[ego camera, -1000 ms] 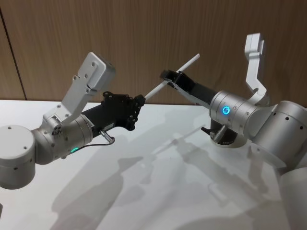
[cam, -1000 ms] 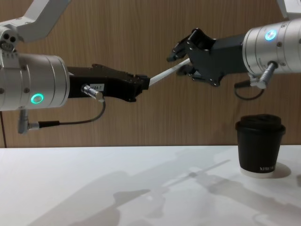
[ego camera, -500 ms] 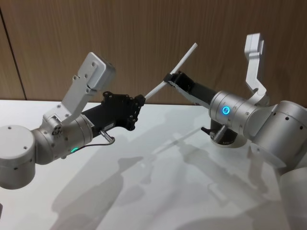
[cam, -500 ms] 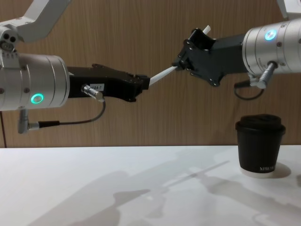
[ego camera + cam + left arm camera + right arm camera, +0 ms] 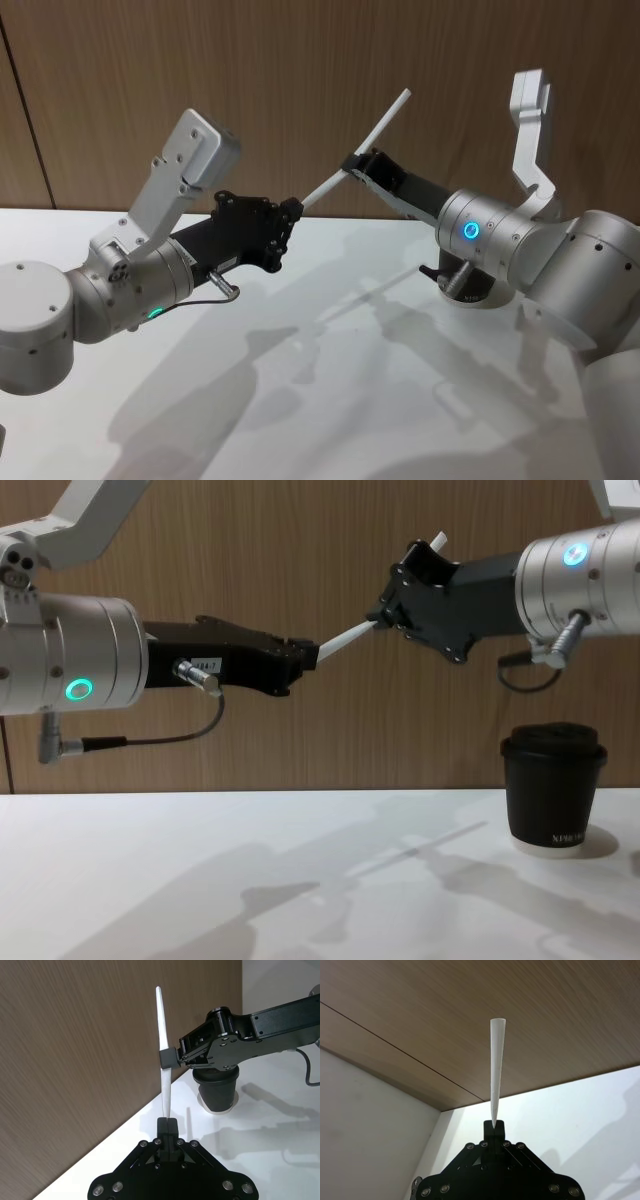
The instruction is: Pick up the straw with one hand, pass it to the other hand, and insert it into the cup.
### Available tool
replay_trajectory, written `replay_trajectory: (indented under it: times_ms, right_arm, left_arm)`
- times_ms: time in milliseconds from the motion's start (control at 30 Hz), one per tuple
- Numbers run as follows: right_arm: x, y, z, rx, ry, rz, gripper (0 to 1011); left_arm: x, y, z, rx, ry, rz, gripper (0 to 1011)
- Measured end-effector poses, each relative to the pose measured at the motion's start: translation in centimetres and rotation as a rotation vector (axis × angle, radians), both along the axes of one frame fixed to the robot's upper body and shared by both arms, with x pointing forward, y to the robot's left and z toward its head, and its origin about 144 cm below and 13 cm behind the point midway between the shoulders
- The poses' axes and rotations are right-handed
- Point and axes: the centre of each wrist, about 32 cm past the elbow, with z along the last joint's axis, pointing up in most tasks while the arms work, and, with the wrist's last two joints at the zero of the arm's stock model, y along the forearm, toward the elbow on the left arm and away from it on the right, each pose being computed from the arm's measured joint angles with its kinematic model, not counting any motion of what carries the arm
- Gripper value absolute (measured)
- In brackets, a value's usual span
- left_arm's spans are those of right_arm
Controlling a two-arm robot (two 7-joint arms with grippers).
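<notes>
The thin white straw [image 5: 372,130] slants up in the air between both arms. My left gripper [image 5: 291,212], slim and black with a green wrist light, is shut on the straw's lower end [image 5: 166,1102]. My right gripper [image 5: 353,166], with a pale-blue wrist light, is shut around the straw's middle [image 5: 347,637], and the upper half pokes out past its fingers [image 5: 495,1070]. The black lidded cup [image 5: 553,790] stands on the white table below the right arm, also in the left wrist view [image 5: 217,1091].
A wood-panelled wall [image 5: 300,70] rises close behind the table. The white tabletop [image 5: 250,880] stretches wide below both raised arms, with only the cup and shadows on it.
A second ago the right gripper's fingers were spread around the straw; they have shut on it and the straw tilted slightly steeper. The left arm has stayed still.
</notes>
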Motion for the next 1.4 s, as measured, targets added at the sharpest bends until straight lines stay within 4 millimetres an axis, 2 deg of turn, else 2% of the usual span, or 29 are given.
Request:
replay_trajectory:
  times_ms: [333, 500, 533, 633, 733, 867, 900, 967, 1033, 1400]
  right_arm:
    - [0.0, 0.0, 0.0, 0.0, -0.001, 0.0, 0]
    - [-0.2, 0.3, 0.0, 0.001, -0.007, 0.006, 0]
    - [-0.3, 0.3, 0.0, 0.001, -0.009, 0.007, 0]
    - [-0.4, 0.6, 0.1, 0.003, -0.018, 0.013, 0]
    - [-0.5, 0.8, 0.1, 0.001, -0.029, 0.022, 0]
    - [-0.5, 1.2, 0.2, -0.012, -0.047, 0.035, 0]
    - [-0.5, 1.2, 0.2, -0.014, -0.051, 0.037, 0]
    - [-0.5, 1.4, 0.4, -0.027, -0.066, 0.043, 0]
    - [-0.5, 1.4, 0.5, -0.038, -0.076, 0.046, 0]
    - [-0.4, 1.3, 1.9, -0.158, -0.171, 0.055, 0]
  left_arm:
    - [0.0, 0.0, 0.0, 0.0, 0.0, 0.0, 0]
    - [0.0, 0.0, 0.0, 0.0, 0.0, 0.0, 82]
    - [0.0, 0.0, 0.0, 0.0, 0.0, 0.0, 130]
    - [0.0, 0.0, 0.0, 0.0, 0.0, 0.0, 185]
    - [0.0, 0.0, 0.0, 0.0, 0.0, 0.0, 316]
    - [0.0, 0.0, 0.0, 0.0, 0.0, 0.0, 397]
    - [0.0, 0.0, 0.0, 0.0, 0.0, 0.0, 458]
    - [0.0, 0.0, 0.0, 0.0, 0.0, 0.0, 491]
    - [0.0, 0.0, 0.0, 0.0, 0.0, 0.0, 581]
    - [0.0, 0.0, 0.0, 0.0, 0.0, 0.0, 925]
